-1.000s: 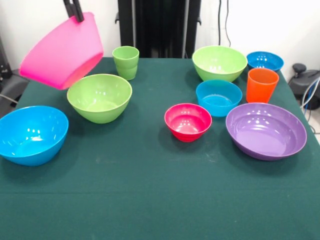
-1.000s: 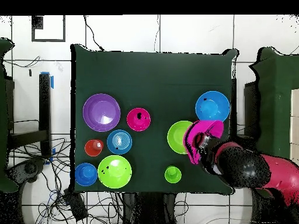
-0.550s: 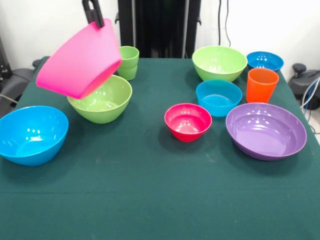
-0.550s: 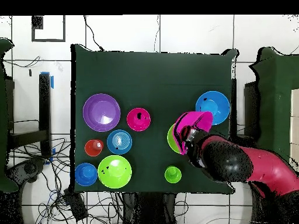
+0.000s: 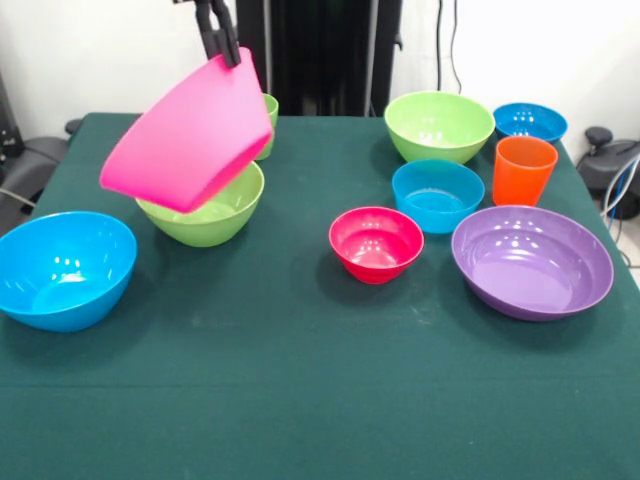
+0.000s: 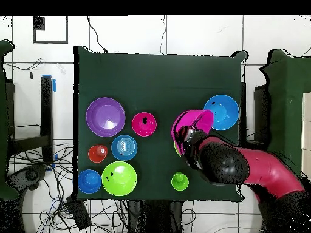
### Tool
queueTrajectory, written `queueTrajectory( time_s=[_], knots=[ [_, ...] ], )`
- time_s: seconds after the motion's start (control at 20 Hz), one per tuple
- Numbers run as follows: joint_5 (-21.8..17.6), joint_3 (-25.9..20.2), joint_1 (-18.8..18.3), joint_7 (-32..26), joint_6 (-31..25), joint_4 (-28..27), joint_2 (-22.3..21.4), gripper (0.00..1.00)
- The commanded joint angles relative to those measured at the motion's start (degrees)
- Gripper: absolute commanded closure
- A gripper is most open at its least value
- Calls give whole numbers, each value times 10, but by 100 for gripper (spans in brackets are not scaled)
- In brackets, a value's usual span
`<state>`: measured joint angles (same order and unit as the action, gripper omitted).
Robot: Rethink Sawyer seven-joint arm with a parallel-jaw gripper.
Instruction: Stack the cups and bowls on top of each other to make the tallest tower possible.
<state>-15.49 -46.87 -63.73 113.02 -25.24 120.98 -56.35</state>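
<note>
Currently I see the big pink bowl point(image 5: 190, 135) held off the table, tilted steeply, its rim pinched at the top edge by the gripper point(image 5: 222, 38), which is clamped on that rim. It hangs directly above the lime green bowl point(image 5: 205, 210), covering most of it in the front view; I cannot tell whether the two touch. In the overhead view the pink bowl point(image 6: 193, 124) likewise overlaps the green one, of which only a sliver shows, with the red and black arm point(image 6: 243, 173) reaching in over it.

Behind the pink bowl, the light green cup point(image 5: 268, 125) shows only at its edge. The large blue bowl point(image 5: 62, 268) sits on the table point(image 5: 300, 380) near the held bowl, toward the picture's left edge.

Across the table, the small red-pink bowl point(image 5: 376, 243) stands alone near the centre. A blue bowl point(image 5: 437, 194) sits just beside the orange cup point(image 5: 523, 169), with the wide purple bowl point(image 5: 532, 261) in front of them. A second lime green bowl point(image 5: 439, 126) and a small blue bowl point(image 5: 529, 122) stand at the back.
</note>
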Motion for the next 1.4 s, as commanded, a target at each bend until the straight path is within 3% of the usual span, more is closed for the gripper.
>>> queueTrajectory(
  time_s=[0.05,0.7,1.1,1.4],
  knots=[
    [16,57,53,98,49,21,49,100],
    [57,119,144,127,95,-19,76,100],
    [87,142,180,129,127,-36,94,100],
    [112,132,187,122,158,-40,109,100]
  ],
)
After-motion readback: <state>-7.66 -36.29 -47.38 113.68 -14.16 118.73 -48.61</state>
